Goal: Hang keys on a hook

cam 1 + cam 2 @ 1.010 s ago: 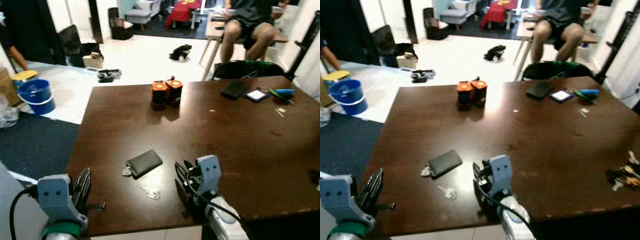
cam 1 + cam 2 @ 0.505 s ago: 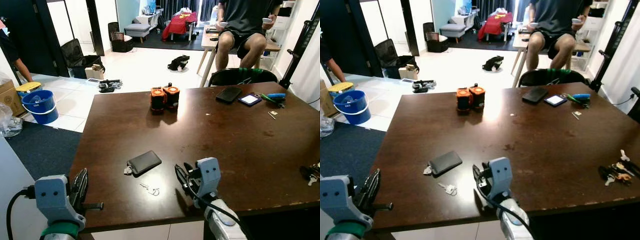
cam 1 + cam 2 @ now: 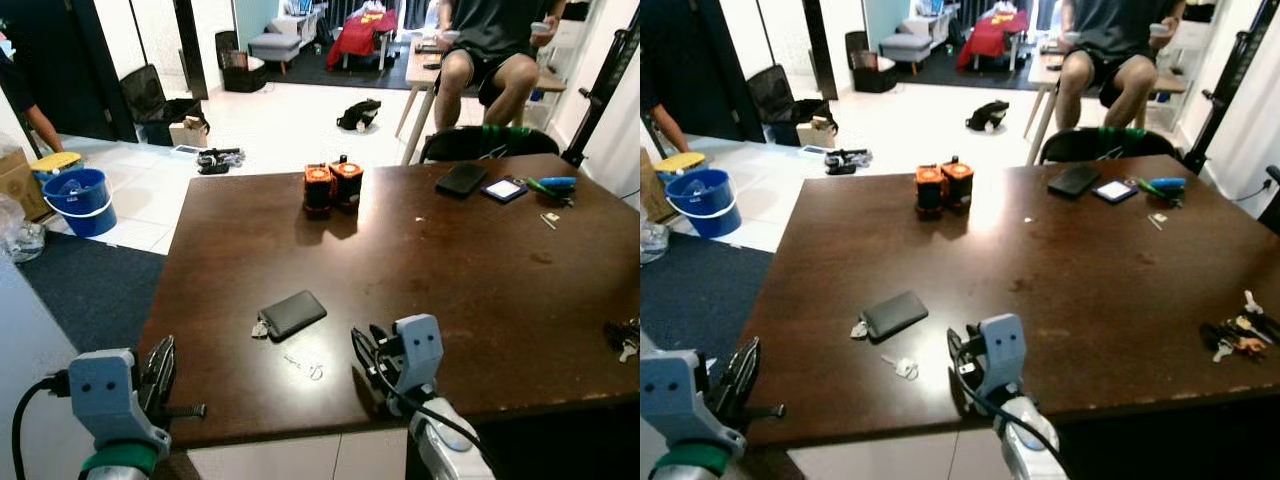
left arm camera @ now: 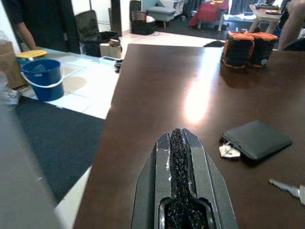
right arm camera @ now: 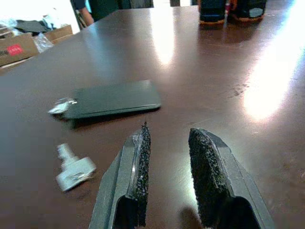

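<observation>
Looking down over the dark, glossy brown desk, the head camera now sits a little further back than half a second ago, so the small silver key lies lower centre of the left eye view, just left of the right hand. The things themselves have not shifted; only the view has. That suggests the robot is lining up for a pickup, with no hook in sight yet. The right hand hovers low over the desk, its two rough black fingers apart with nothing between them. The left hand waits at the lower left, off the desk's edge, fingers pressed together. A flat black wallet with a pale tag lies beyond the key. A second, bulkier bunch of keys rests near the right edge. Two orange-and-black cylinders stand upper centre.
</observation>
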Tool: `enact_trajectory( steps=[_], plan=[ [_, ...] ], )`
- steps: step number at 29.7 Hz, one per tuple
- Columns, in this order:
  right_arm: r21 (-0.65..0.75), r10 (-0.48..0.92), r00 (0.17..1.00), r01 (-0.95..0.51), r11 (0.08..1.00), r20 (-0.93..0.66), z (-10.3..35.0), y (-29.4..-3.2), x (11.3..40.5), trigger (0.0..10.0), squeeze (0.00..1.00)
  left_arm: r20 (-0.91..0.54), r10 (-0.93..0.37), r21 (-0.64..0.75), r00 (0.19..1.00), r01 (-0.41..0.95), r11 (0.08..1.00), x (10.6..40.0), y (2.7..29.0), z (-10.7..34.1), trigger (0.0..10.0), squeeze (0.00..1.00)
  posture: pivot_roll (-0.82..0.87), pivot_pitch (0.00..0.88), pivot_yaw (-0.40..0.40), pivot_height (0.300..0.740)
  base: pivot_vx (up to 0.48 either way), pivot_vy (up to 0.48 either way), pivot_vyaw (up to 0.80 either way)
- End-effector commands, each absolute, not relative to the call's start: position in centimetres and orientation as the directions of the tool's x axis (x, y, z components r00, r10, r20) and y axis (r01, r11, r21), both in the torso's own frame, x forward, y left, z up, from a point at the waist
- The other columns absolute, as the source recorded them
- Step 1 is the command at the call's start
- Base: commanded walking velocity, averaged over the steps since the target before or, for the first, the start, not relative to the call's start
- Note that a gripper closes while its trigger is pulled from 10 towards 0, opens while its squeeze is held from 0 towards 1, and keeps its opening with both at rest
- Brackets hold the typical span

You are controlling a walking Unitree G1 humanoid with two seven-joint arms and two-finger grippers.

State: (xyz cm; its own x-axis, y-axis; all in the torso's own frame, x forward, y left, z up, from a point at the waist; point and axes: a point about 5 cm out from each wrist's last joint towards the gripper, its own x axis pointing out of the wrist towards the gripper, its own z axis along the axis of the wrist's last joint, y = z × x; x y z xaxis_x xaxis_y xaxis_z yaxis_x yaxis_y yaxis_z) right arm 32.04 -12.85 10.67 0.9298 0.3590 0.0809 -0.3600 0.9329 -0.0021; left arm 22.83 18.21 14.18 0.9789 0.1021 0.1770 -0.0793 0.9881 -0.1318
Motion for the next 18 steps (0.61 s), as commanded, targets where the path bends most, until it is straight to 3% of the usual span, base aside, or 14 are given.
enact_trajectory(
  steps=[1,4,18],
  plan=[
    [0.015,0.356,0.932,-0.357,0.934,0.063,10.23,-12.82,31.93,10.0,0.0,0.157,0.114,-0.131,0.981,-0.094,0.987,22.6,18.54,13.86,10.0,0.0,-0.07,0.054,0.116,0.74,-0.352,0.0,0.0],
    [0.016,0.354,0.933,-0.356,0.934,0.063,10.22,-12.83,31.95,10.0,0.0,0.159,0.112,-0.13,0.981,-0.092,0.987,22.64,18.55,13.89,10.0,0.0,-0.07,0.054,0.116,0.74,-0.305,0.0,0.0],
    [0.013,0.346,0.936,-0.347,0.938,0.058,10.11,-12.91,31.91,10.0,0.0,0.15,0.1,-0.115,0.984,-0.083,0.99,22.73,18.37,13.81,10.0,0.0,-0.07,0.054,0.116,0.74,0.0,0.0,0.0]
  ],
)
